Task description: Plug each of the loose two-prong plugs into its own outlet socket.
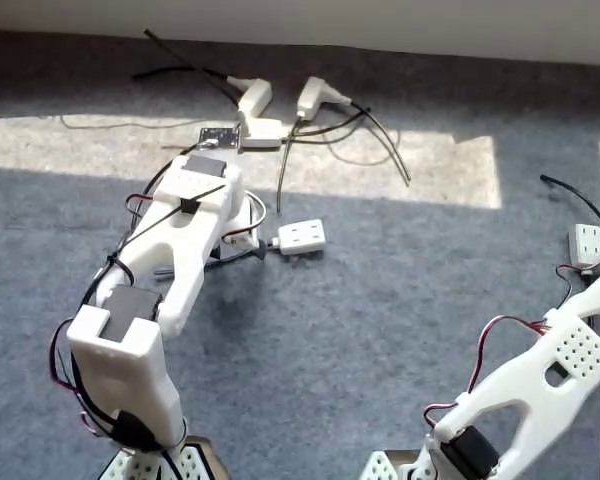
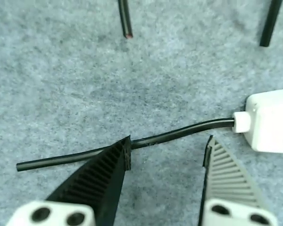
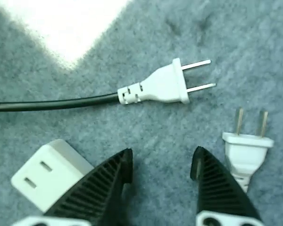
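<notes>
Left end effector [image 2: 169, 143], released, straddles a black cord [image 2: 179, 134] beside its white end body [image 2: 271, 120]. Right end effector [image 3: 161, 153], also released, faces a plug [image 3: 162, 87] just ahead, an outlet socket [image 3: 49, 176] beside one finger. Better to clamp the plug's body squarely, prongs kept free.

socket block [image 2: 273, 120] cut off at the frame edge, plug [image 3: 247, 150] with its cord hidden behind right gripper [image 3: 161, 165]
</notes>
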`<state>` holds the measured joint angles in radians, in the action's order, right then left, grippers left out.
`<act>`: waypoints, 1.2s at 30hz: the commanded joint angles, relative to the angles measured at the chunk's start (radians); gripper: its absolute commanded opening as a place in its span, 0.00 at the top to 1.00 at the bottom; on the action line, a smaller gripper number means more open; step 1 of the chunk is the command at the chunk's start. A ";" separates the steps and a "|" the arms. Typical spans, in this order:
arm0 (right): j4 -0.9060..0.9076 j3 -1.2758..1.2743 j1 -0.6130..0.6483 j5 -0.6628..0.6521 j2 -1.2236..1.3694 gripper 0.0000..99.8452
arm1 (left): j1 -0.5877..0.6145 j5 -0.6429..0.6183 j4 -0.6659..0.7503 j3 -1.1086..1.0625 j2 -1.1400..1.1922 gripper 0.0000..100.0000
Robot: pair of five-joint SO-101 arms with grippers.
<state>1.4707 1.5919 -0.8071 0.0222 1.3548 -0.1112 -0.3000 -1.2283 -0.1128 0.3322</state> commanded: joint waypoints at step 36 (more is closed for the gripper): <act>0.036 -0.156 0.139 -0.411 -0.228 0.76 | -0.016 -0.005 0.031 0.001 -0.038 0.74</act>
<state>1.3832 1.3878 -0.7196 -0.3521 1.2367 -0.1112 -0.3000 -1.2083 -0.1158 0.3322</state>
